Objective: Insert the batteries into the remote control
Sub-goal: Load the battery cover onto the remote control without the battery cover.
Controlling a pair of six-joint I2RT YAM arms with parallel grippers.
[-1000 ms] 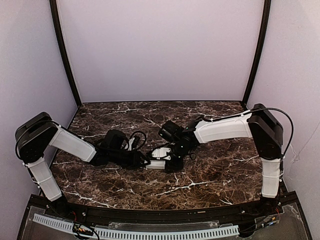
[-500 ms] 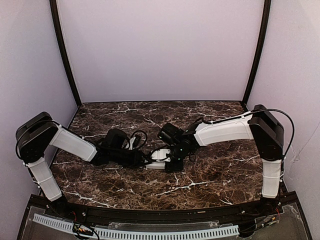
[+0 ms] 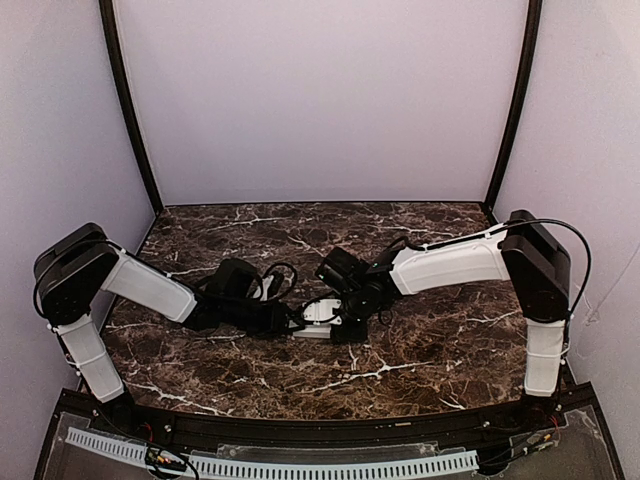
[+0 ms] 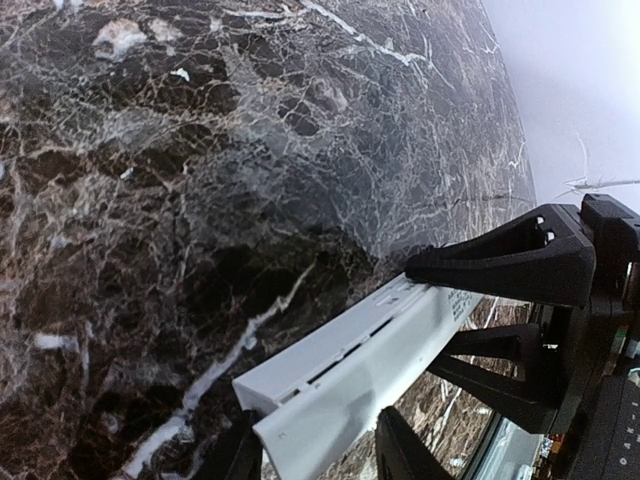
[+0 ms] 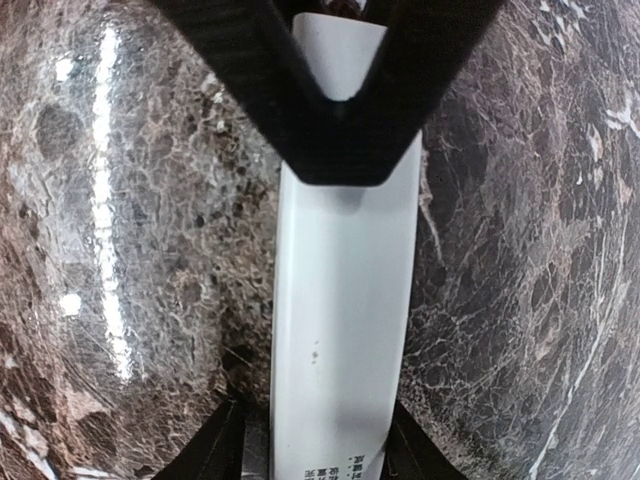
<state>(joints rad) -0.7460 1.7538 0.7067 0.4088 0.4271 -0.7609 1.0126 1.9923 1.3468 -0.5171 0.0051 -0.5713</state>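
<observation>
The white remote control (image 3: 318, 318) is held just above the marble at mid-table, between both grippers. My left gripper (image 3: 297, 322) is shut on its left end. In the left wrist view that gripper (image 4: 320, 450) clamps the remote control (image 4: 370, 345) at the bottom, with a seam showing along the remote's side. My right gripper (image 3: 340, 322) straddles the other end. In the right wrist view this gripper (image 5: 318, 445) flanks the remote control (image 5: 345, 290): one finger is against it and a thin dark gap shows at the other. No batteries are in view.
The dark marble table (image 3: 420, 350) is boxed in by pale walls and two black posts (image 3: 128, 110). A black cable loop (image 3: 278, 272) lies behind the left wrist. The two wrists nearly touch over the remote.
The right arm has stayed over the remote's end, and its jaws have narrowed around it. The left arm has hardly moved and keeps hold of the remote.
</observation>
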